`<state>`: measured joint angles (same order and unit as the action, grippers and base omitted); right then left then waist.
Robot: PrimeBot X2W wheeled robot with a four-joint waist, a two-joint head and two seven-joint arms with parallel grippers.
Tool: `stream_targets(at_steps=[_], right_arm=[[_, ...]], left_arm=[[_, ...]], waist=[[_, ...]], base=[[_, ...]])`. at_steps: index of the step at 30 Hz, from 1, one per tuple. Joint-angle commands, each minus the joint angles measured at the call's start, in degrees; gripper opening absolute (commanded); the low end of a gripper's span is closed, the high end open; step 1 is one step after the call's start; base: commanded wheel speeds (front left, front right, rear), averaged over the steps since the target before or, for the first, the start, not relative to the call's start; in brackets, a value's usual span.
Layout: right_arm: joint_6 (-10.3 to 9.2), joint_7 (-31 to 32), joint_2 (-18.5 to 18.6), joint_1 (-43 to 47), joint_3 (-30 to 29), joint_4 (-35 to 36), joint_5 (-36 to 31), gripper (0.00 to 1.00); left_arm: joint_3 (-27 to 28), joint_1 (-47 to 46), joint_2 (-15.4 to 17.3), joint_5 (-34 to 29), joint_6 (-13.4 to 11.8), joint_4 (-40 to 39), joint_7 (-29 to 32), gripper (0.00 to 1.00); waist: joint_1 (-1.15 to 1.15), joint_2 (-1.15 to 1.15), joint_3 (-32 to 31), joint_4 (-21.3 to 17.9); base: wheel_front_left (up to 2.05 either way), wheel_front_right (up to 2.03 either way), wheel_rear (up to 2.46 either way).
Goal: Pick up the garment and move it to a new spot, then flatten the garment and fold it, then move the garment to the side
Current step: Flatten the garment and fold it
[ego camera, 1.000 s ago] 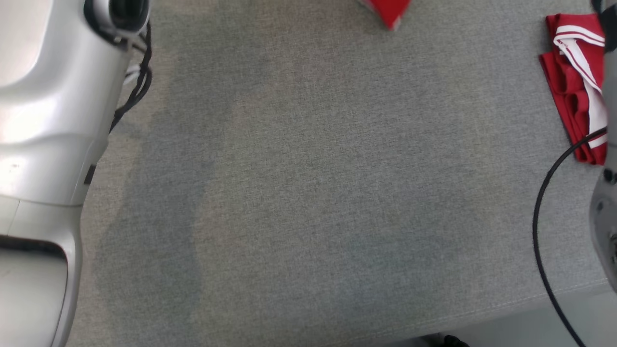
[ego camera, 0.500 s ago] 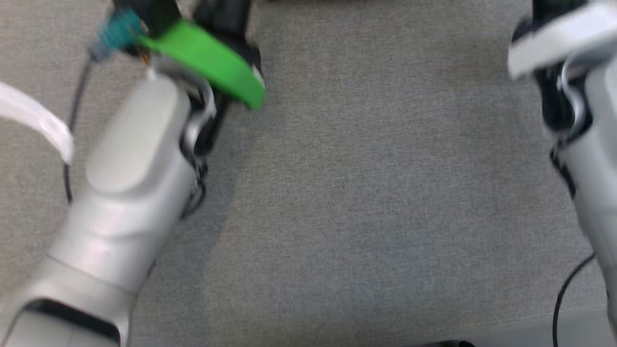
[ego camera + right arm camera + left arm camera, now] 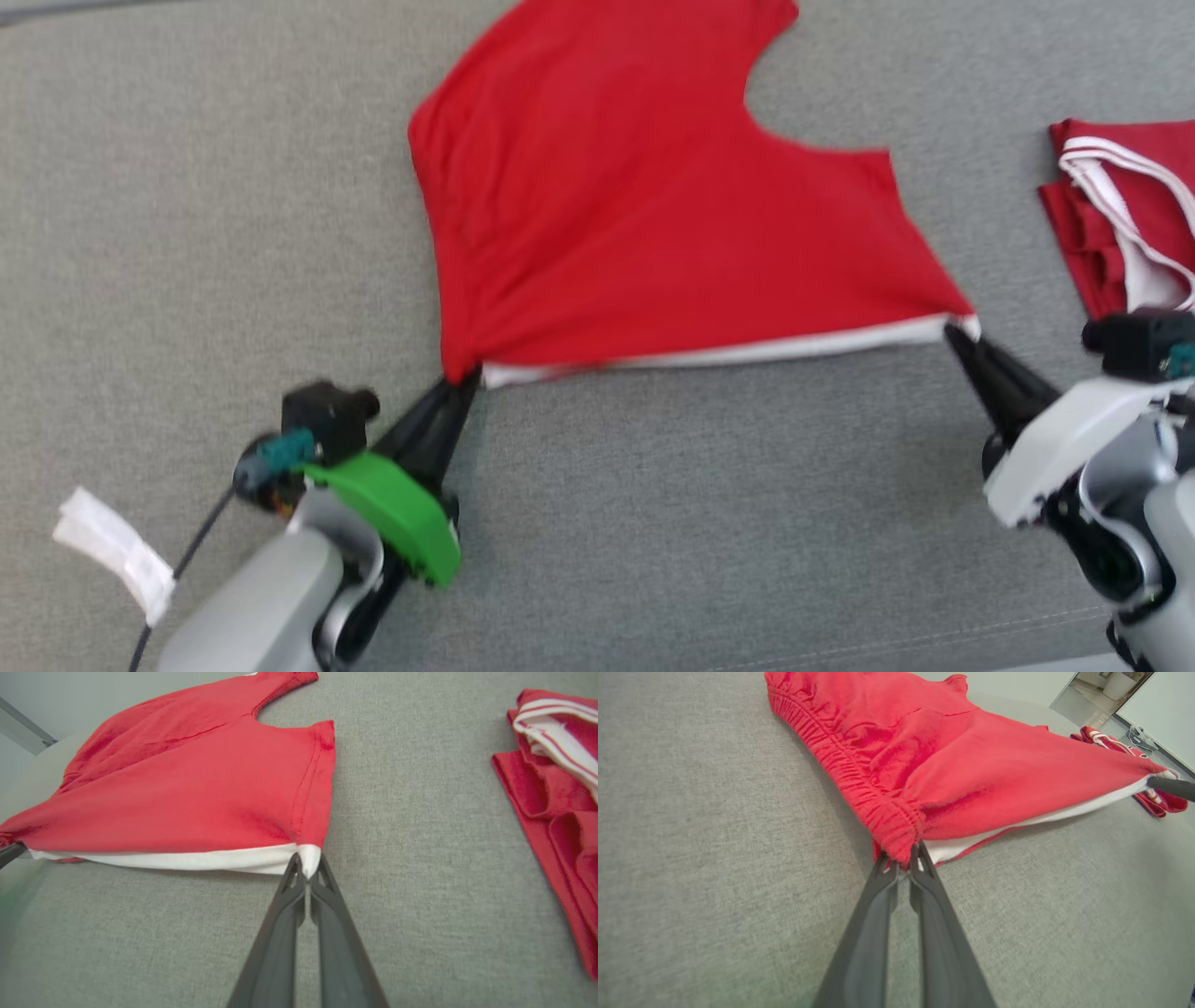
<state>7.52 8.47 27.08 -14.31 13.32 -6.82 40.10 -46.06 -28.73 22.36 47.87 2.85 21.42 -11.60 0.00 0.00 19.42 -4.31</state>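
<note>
Left gripper (image 3: 467,378) clamped on one near corner of the red garment (image 3: 653,215), right gripper (image 3: 954,329) pinching the other, grey fabric surface (image 3: 700,523) beneath, garment spread mid-surface toward the far edge, white-trimmed near hem taut, folded red-and-white cloth (image 3: 1120,215) at right edge

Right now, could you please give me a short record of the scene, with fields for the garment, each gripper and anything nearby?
Garment: red garment, white-trimmed near edge stretched between both grippers
Left hold: left gripper shut on its elastic waistband corner
Right hold: right gripper shut on its white-trimmed corner
Nearby: folded red-and-white garment, apart, at the robot's right
Surface: grey fabric surface
</note>
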Motion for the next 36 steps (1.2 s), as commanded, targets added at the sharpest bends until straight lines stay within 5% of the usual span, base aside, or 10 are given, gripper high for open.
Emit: stream_targets(at_steps=[1,11,17,25,30,36], right_arm=[[-0.08,2.11,-0.19,2.91,-0.65,1.77,-0.46,0.00],[-0.08,22.75,-1.78,21.79,-7.87,16.30,3.55,0.00],[-0.07,28.35,-4.20,26.20,-15.23,25.09,2.98,0.00],[-0.06,28.75,-3.93,15.79,-14.61,25.15,-1.16,0.00],[-0.06,27.06,-1.36,3.76,-10.35,17.88,-1.40,0.00],[-0.05,22.92,0.79,-9.17,-6.47,8.96,-1.04,0.00]], left_arm=[[-0.53,3.24,1.70,0.53,-1.20,-1.53,1.14,0.00],[-3.09,19.30,11.93,3.98,-10.50,-19.52,11.10,0.00],[-3.19,23.61,14.98,6.90,-12.85,-30.67,14.62,0.00],[-2.67,16.18,9.73,6.72,-11.91,-29.74,15.56,0.00],[-1.23,9.68,4.64,8.02,-8.26,-24.42,14.48,0.00],[1.06,3.18,-0.38,8.03,-7.29,-17.44,11.95,0.00]], waist=[[0.00,0.00,-7.31,-2.86],[0.00,0.00,-11.73,-3.66],[0.00,0.00,-11.50,-2.87],[0.00,0.00,-9.52,-0.49],[0.00,0.00,-6.59,2.03],[0.00,0.00,-2.39,5.84]], base=[[0.00,0.00,0.00],[0.00,0.00,0.00],[0.00,0.00,0.00],[0.00,0.00,0.00],[0.00,0.00,0.00],[0.00,0.00,0.00]])
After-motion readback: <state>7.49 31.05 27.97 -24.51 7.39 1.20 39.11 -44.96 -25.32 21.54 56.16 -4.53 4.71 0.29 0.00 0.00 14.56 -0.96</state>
